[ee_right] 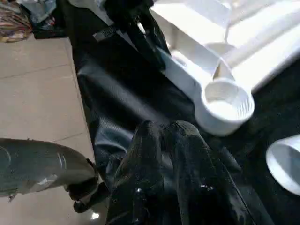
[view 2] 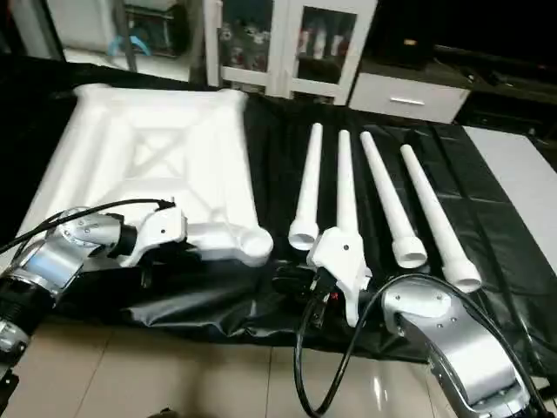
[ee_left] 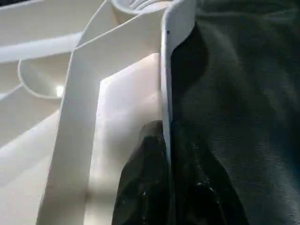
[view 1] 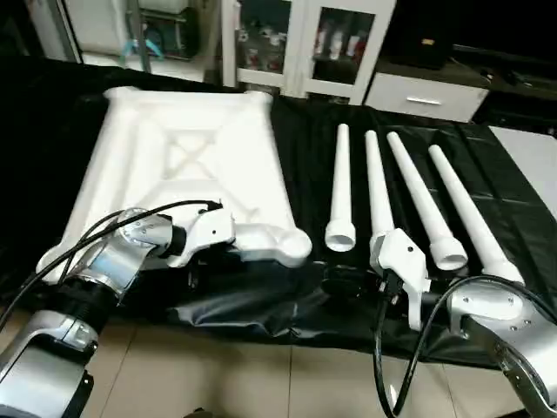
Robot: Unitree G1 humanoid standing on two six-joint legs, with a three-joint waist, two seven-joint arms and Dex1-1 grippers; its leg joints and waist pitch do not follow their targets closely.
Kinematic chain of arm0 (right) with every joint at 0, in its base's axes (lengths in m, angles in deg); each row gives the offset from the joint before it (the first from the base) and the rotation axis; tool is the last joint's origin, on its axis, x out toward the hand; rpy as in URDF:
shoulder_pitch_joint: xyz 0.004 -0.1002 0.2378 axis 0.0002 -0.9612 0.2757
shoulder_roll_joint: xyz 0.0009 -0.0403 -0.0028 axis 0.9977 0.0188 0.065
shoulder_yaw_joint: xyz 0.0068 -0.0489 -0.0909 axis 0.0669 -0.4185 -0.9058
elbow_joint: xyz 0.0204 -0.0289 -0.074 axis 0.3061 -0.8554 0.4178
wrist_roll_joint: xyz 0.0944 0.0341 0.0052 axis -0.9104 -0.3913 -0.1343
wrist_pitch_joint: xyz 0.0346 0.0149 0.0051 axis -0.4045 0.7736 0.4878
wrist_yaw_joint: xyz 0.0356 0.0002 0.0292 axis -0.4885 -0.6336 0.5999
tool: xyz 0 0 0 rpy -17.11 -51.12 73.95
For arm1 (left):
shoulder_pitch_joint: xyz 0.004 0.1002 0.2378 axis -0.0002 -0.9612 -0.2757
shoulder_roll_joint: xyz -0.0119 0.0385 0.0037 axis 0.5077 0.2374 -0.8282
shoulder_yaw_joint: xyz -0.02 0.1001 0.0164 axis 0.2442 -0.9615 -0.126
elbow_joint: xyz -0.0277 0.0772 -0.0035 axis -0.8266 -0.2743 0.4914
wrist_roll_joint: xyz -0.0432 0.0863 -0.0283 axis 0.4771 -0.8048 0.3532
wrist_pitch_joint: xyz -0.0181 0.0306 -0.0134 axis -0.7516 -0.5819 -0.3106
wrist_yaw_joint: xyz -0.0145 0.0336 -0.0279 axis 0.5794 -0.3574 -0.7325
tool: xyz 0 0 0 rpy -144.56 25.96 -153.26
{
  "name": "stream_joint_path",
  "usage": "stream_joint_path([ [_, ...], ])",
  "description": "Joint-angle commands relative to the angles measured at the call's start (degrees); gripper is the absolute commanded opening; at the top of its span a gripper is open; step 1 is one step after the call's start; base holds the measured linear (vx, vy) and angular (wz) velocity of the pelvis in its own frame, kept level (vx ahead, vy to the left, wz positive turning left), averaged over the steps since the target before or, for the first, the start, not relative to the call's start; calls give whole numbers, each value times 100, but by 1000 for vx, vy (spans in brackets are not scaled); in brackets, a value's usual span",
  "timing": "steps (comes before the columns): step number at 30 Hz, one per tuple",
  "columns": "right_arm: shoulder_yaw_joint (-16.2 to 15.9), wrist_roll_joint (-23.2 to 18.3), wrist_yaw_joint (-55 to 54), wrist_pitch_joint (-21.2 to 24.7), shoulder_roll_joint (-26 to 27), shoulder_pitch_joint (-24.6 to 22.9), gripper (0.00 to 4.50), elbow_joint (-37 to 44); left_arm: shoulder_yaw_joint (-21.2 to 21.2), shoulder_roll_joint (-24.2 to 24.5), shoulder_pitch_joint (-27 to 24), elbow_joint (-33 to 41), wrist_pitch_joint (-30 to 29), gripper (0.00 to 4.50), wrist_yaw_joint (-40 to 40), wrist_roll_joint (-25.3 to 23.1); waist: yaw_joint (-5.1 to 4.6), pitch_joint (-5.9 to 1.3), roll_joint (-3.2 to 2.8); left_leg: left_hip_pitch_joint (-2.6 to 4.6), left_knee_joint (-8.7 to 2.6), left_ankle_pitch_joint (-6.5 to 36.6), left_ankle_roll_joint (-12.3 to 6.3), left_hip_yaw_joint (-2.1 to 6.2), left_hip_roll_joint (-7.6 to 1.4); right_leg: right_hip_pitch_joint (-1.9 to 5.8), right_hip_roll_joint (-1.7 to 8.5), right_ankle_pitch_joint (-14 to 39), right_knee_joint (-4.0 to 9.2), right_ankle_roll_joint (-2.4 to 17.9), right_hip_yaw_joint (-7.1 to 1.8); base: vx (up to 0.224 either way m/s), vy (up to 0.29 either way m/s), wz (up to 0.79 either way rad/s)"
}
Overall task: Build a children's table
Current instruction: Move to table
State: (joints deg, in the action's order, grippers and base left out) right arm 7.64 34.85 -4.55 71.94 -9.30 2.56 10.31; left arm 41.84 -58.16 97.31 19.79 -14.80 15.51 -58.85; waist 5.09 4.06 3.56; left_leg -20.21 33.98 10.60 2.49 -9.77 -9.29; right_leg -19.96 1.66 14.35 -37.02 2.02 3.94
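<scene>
The children's table top (view 1: 183,157) lies upside down on the black cloth, X-ribs up, with a round corner socket (view 1: 291,246) at its near right. Four white legs (view 1: 376,183) lie side by side to its right, wide ends toward me. My left gripper (ee_left: 165,129) is shut on the top's thin near rim (ee_left: 166,70), one finger on each side of the wall. My right gripper (ee_right: 164,129) is shut on nothing. It hovers low over the cloth just right of that socket (ee_right: 225,105), near a leg's open end (ee_right: 286,164).
The black cloth (view 1: 305,157) covers the work surface and hangs wrinkled over its near edge above a tiled floor (view 1: 261,374). White cabinets (view 1: 305,43) stand behind. A pale surface (view 1: 531,157) borders the cloth at the far right.
</scene>
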Motion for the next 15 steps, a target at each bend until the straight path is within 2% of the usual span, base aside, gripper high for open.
stream_joint_path([
  [1,103,83,-98,-88,12,100,41,-94,74,82,35,-281,19,1,475,-305,64,-338,-65,50,-414,963,-53,245,-527,179,854,475,523,1089,-436,0,0,0],
  [4,110,143,-192,-155,33,146,41,-175,136,-19,128,-416,166,1,846,-334,74,-332,-70,65,-409,993,-44,234,-526,164,855,529,533,1123,-441,0,0,0],
  [9,145,278,-368,-230,110,236,41,-308,155,-103,243,-622,443,1,1226,-434,69,-342,-69,64,-404,899,-83,232,-526,160,848,329,510,1120,-439,0,0,0],
  [15,234,297,-585,-220,220,290,41,-380,160,-140,176,-500,602,1,1148,-370,76,-350,-80,67,-409,805,-87,230,-536,162,847,19,472,1168,-441,0,0,0],
])
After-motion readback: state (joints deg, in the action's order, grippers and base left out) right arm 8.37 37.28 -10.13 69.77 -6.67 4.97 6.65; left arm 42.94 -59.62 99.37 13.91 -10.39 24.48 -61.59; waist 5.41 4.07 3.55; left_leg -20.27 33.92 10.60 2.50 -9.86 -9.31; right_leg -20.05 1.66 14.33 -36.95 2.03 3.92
